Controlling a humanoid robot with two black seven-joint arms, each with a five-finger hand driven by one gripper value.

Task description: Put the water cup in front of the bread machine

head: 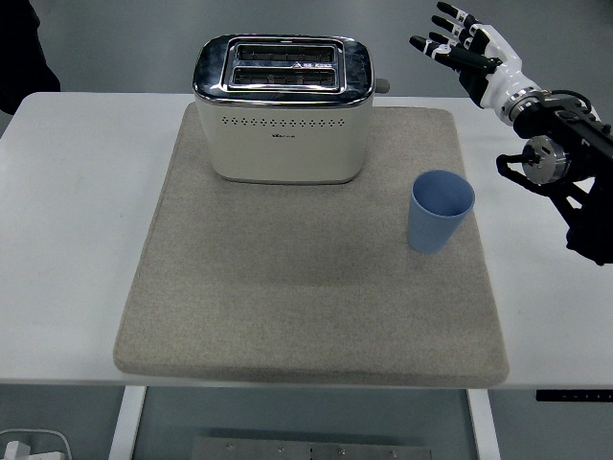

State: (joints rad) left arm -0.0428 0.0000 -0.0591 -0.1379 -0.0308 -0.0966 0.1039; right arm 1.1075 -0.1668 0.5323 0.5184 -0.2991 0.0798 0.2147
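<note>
The right arm is cut off at the edge. Its hand (458,38) is open and empty. The blue cup (441,211) stands upright, right of the toaster (283,110).

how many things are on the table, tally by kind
toaster: 1
blue cup: 1
grey mat: 1
total: 3, all on the white table; the right robot hand is raised, open, holding nothing
</note>
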